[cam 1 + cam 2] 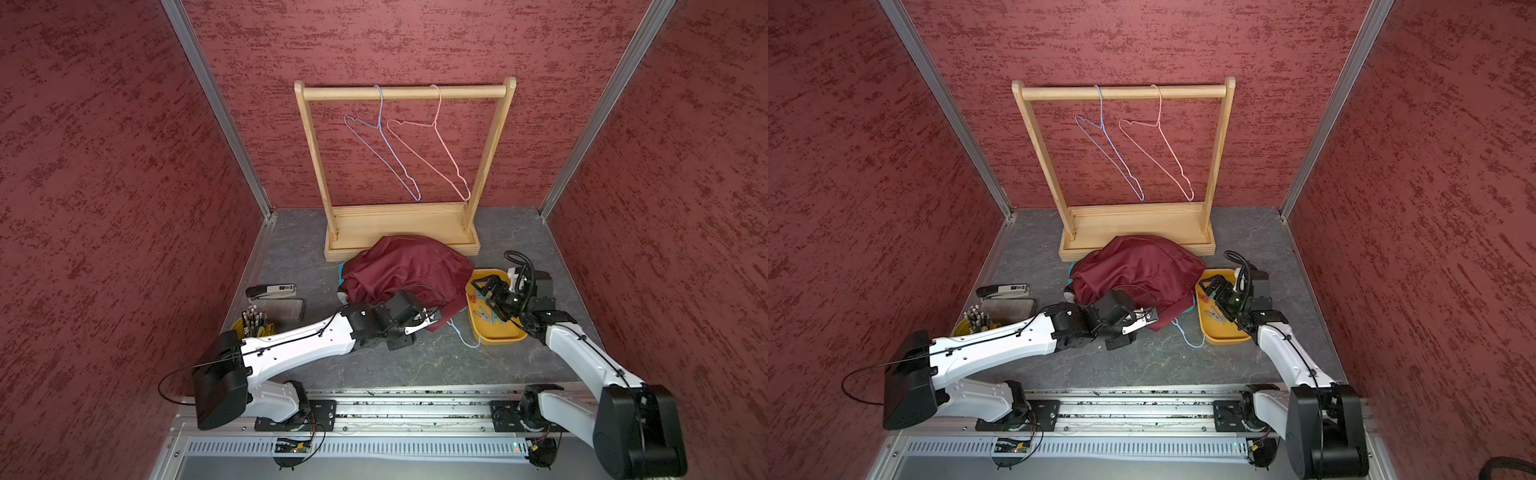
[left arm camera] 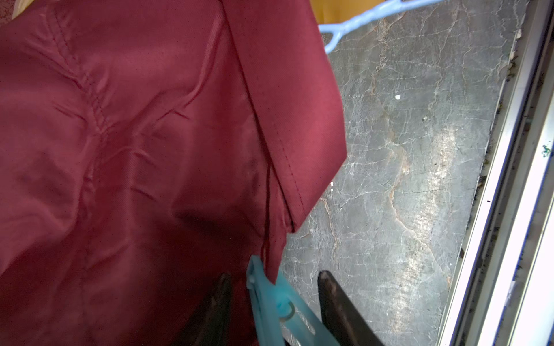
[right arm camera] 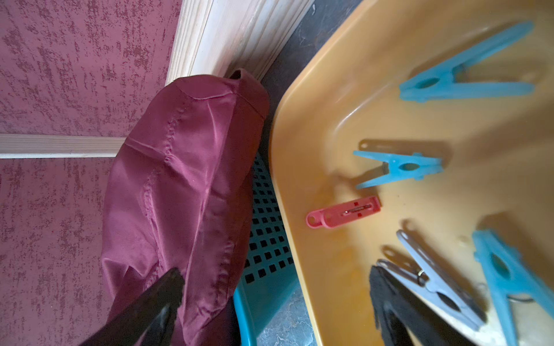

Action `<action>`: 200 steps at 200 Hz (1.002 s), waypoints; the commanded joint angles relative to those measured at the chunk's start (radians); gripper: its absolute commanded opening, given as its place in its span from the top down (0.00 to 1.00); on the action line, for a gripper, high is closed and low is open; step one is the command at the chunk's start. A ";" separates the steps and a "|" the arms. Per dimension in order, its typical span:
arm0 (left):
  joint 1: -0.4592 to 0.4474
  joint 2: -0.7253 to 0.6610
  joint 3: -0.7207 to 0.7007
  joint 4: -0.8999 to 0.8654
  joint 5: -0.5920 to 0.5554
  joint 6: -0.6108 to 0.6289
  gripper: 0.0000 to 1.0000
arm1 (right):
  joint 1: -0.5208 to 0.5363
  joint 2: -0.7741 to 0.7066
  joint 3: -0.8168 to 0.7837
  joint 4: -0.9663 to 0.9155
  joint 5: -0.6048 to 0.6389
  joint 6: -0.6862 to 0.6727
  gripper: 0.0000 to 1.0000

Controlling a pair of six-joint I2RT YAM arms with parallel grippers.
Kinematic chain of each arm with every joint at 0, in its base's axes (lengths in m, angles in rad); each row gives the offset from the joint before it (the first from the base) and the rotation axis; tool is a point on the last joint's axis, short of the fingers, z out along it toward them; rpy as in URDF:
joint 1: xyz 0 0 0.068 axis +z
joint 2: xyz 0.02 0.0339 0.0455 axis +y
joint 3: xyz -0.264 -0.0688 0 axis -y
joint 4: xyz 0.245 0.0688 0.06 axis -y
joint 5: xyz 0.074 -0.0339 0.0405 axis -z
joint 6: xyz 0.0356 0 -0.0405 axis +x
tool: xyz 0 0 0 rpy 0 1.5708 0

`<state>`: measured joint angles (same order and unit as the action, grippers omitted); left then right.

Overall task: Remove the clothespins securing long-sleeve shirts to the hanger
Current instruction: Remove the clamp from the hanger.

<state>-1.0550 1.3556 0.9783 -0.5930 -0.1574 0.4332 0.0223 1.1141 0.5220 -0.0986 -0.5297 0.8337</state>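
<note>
A maroon satin long-sleeve shirt lies heaped on the table in front of the rack. A light-blue wire hanger pokes out from under it. A teal clothespin is clipped on the shirt's hem corner. My left gripper is open, and the pin lies between its two dark fingers. Several more clothespins lie in the yellow tray. My right gripper hangs open over the tray's edge, holding nothing.
A wooden rack at the back carries a bare blue hanger and a pink one. A teal perforated basket sits under the shirt. A stapler, a dark case and a pen cup stand at the left.
</note>
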 commanded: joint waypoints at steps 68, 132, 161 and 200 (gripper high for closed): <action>-0.005 -0.039 0.041 -0.064 0.010 -0.005 0.54 | -0.002 -0.003 -0.020 0.042 -0.008 0.017 0.01; -0.008 -0.049 0.033 -0.074 -0.001 0.077 0.59 | -0.003 -0.011 -0.034 0.050 -0.012 0.025 0.01; -0.008 -0.046 0.040 -0.075 -0.005 0.090 0.64 | -0.004 -0.014 -0.040 0.053 -0.012 0.028 0.01; -0.017 -0.044 0.045 -0.082 -0.013 0.088 0.72 | -0.003 -0.013 -0.043 0.057 -0.013 0.030 0.01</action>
<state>-1.0626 1.3209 1.0012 -0.6579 -0.1661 0.5095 0.0223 1.1145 0.4877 -0.0708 -0.5339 0.8524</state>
